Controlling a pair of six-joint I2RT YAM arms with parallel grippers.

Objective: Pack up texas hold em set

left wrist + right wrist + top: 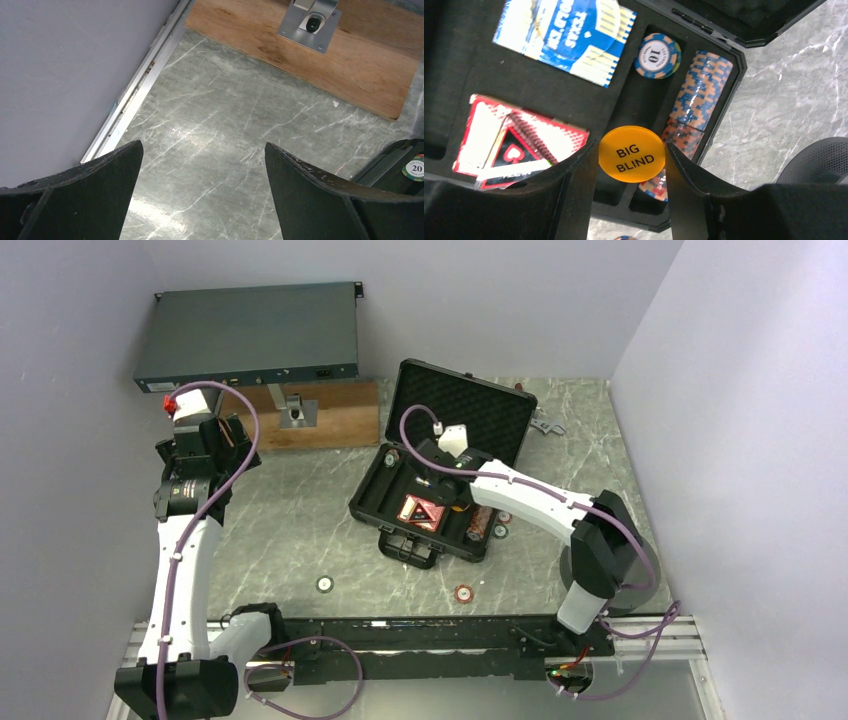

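The black case (372,495) lies open mid-table, lid (460,405) raised at the back. My right gripper (631,155) is shut on the orange disc (632,153), marked BIG BLIND, and holds it above the case's foam tray. Below it lie a red card deck (514,137), a blue card deck (566,32), a loose chip marked 10 (657,55) and a row of chips (698,97). The red deck also shows in the top view (423,511). My left gripper (202,150) is open and empty over bare table at the far left. Loose chips lie on the table (325,584) (463,593) (503,517).
A grey-blue rack box (250,335) stands raised above a flat wooden board (335,420) at the back left, with a metal bracket (310,20) on the wood. A wrench (548,425) lies right of the lid. Walls stand close on the left and right.
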